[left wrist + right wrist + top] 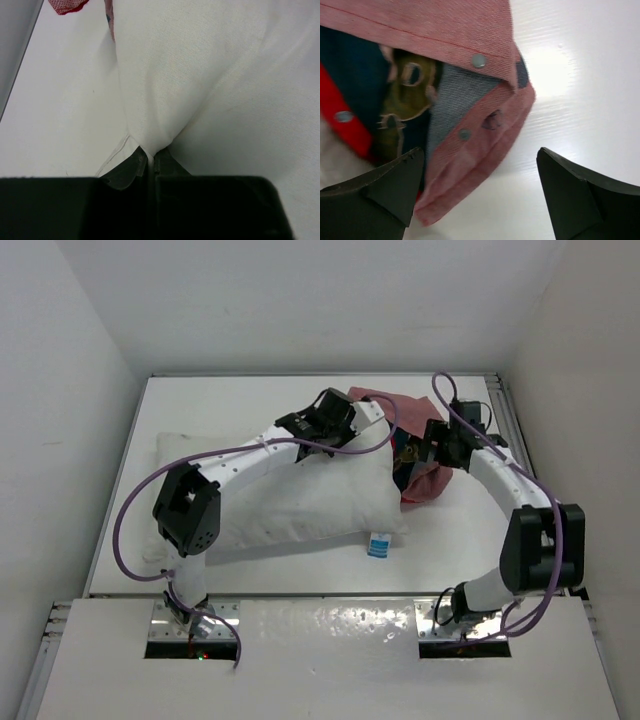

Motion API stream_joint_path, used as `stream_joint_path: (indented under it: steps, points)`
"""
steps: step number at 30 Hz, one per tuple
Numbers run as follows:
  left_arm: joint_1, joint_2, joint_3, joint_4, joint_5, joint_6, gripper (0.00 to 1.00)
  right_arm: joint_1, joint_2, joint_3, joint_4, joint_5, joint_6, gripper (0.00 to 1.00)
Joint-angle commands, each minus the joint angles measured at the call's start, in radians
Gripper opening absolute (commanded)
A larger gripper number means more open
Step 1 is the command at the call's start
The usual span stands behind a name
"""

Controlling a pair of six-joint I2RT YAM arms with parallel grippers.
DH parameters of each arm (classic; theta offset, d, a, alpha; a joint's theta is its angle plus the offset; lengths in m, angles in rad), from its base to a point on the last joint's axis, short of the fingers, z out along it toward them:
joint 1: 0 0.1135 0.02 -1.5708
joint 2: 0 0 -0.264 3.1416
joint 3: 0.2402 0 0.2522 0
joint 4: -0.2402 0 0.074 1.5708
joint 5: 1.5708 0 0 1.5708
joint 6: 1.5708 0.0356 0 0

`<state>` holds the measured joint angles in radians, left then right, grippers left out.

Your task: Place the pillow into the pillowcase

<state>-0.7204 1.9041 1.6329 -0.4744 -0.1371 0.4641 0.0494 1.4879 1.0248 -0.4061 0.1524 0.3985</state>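
left end effector pinching pillow; pillowcase beside

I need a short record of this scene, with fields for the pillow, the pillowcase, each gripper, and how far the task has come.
pillow: large, plump, white, stuffed; lies flat on the white table
pillowcase: thin red printed fabric sleeve with metal snaps, crumpled at the pillow's right end
left gripper: shut, pinching a fold of the pillow's fabric
right gripper: open, fingers on either side of the pillowcase's edge, gripping nothing
task state: most of the pillow lies outside the pillowcase
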Motion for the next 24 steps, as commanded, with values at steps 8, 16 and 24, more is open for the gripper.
stream_joint_path:
  steps: [8,16,24]
  points:
    - [-0.007,0.006,-0.018,0.076,-0.056,0.005,0.00,-0.026,0.287,0.150,0.237,0.026,-0.023,0.90]
    - [-0.005,0.013,-0.013,0.060,-0.033,-0.012,0.00,-0.008,0.333,0.229,0.259,0.068,0.008,0.00]
    - [-0.025,0.032,0.097,-0.085,0.114,-0.005,0.00,0.107,0.118,0.331,0.121,0.138,-0.107,0.00]
